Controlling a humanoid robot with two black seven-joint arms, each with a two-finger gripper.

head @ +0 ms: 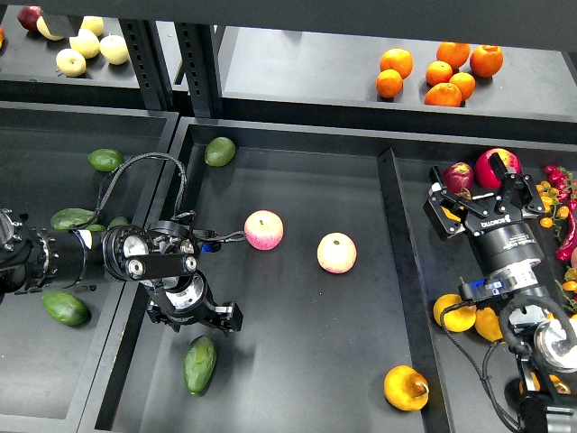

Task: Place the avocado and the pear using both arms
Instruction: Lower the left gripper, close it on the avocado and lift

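Down low in the frame, a long shiny dark green avocado [199,364] with lighter patches, flat on the smooth black floor of the middle tray [297,361], close to the tray's left wall. Low and to the right, a plump yellow-orange pear [406,388] with a brown stub stem poking right, close to the tray's right wall. Plenty of bare black floor between those two.

Just above the avocado, the left gripper [194,316], black with round silver screw caps and a looped black cable. Fingers spread wide. Holding nothing that can be seen.

At the right side, the right gripper [482,194], black and boxy, with small white writing on it, reading ROBOTIQ. Fingers spread wide, around nothing, just below two red apples [478,171].

In the middle, two round pink-yellow apples [297,242], a little apart. A short round green avocado [219,151] in the tray's upper left corner. More green avocados [68,262] in the left tray.

Up top right, a bunch of oranges [439,72] on a grey shelf. Up top left, pale yellow fruit [90,45].
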